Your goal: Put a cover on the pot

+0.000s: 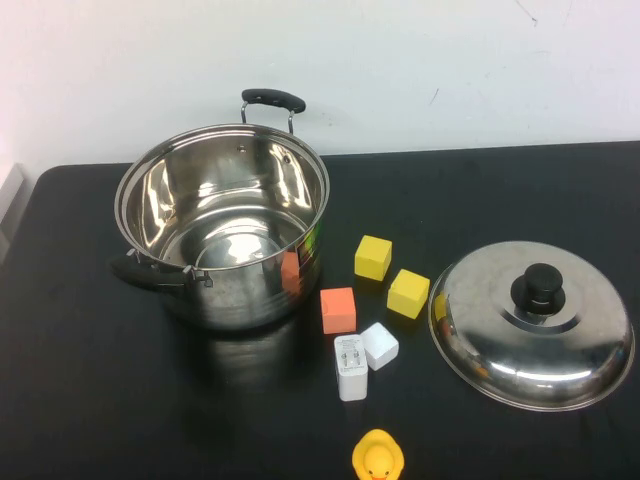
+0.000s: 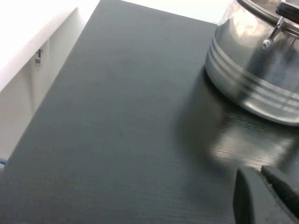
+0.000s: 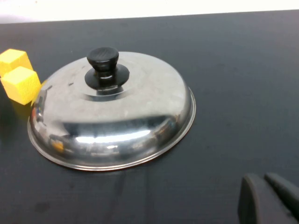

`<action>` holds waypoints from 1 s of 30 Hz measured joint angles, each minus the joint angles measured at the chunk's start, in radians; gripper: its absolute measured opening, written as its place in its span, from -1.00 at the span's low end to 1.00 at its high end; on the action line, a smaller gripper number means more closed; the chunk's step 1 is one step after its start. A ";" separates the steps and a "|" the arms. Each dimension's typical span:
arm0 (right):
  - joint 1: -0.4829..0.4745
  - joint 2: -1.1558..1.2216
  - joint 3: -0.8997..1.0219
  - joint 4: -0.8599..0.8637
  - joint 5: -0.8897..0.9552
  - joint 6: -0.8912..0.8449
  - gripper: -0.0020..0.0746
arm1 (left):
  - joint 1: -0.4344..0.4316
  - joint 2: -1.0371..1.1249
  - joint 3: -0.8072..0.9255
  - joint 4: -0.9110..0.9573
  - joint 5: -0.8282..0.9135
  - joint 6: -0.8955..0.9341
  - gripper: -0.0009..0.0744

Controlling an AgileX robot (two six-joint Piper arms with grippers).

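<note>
Pot (image 1: 222,228) stands uncovered and empty on the left half of the black worktop (image 1: 100,400), one black handle toward the wall, the other toward the robot. Lid (image 1: 531,323) lies dome-up on the right side of the worktop, black knob (image 1: 541,288) on top, well apart from the pot. Judgement: task at its opening step, lid not yet touched; next move calls for the right arm to come over the knob, close on it, lift the lid above the blocks and carry it left across to the pot rim, set level. Between pot and lid: two yellow cubes (image 1: 390,275), orange cube (image 1: 338,310), white cube (image 1: 379,345), white charger block (image 1: 350,368); yellow duck (image 1: 378,458) at the near edge. Neither arm shows in the high view. Left tool (image 2: 266,196): only dark tips seen in its wrist view, low over bare worktop beside the pot; clenched on nothing. Right tool (image 3: 268,198): the same, near the lid, touching nothing; clenched.
</note>
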 joint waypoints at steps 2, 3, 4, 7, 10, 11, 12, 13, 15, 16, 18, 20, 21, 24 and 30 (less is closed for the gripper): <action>0.000 0.000 0.000 0.000 0.000 0.000 -0.95 | 0.000 0.000 0.000 0.000 0.000 0.000 -0.98; 0.000 0.000 0.000 0.000 0.000 0.000 -0.95 | 0.000 0.000 0.000 0.000 0.000 0.000 -0.98; 0.000 0.000 0.000 0.000 0.000 0.000 -0.95 | 0.000 0.000 0.000 0.000 0.000 0.000 -0.98; 0.000 0.000 0.000 0.000 0.000 -0.002 -0.95 | 0.000 0.000 0.000 0.000 0.000 0.000 -0.98; 0.000 0.000 0.000 0.000 0.000 -0.004 -0.95 | 0.000 0.000 0.000 0.000 0.000 0.000 -0.98; 0.000 0.000 0.000 0.000 0.000 -0.004 -0.95 | 0.000 0.000 0.000 0.000 0.000 0.000 -0.98; 0.000 0.000 0.000 0.000 0.000 -0.004 -0.95 | 0.000 0.000 0.000 0.000 0.000 0.000 -0.98; 0.000 0.000 0.000 0.000 0.000 -0.004 -0.95 | 0.000 0.000 0.000 0.000 0.000 0.000 -0.98; 0.000 0.000 0.000 0.000 0.000 -0.004 -0.95 | 0.000 0.000 0.000 0.000 0.000 0.000 -0.98; 0.000 0.000 0.000 0.000 0.000 -0.004 -0.95 | 0.000 0.000 0.000 0.000 0.000 0.000 -0.98; 0.000 0.000 0.000 0.000 0.000 -0.004 -0.95 | 0.000 0.000 0.000 0.000 0.000 0.000 -0.98; 0.000 0.000 0.000 0.000 0.000 -0.004 -0.95 | 0.000 0.000 0.000 0.000 0.000 0.000 -0.97; 0.000 0.000 0.000 0.000 0.000 -0.004 -0.95 | 0.000 0.000 0.000 0.000 0.000 0.000 -0.98; 0.000 0.000 0.000 0.000 0.000 -0.004 -0.95 | 0.000 0.000 0.000 0.000 0.000 0.000 -0.98; 0.000 0.000 0.000 0.157 -0.010 0.032 -0.95 | 0.000 0.000 0.000 0.000 0.000 0.000 -0.98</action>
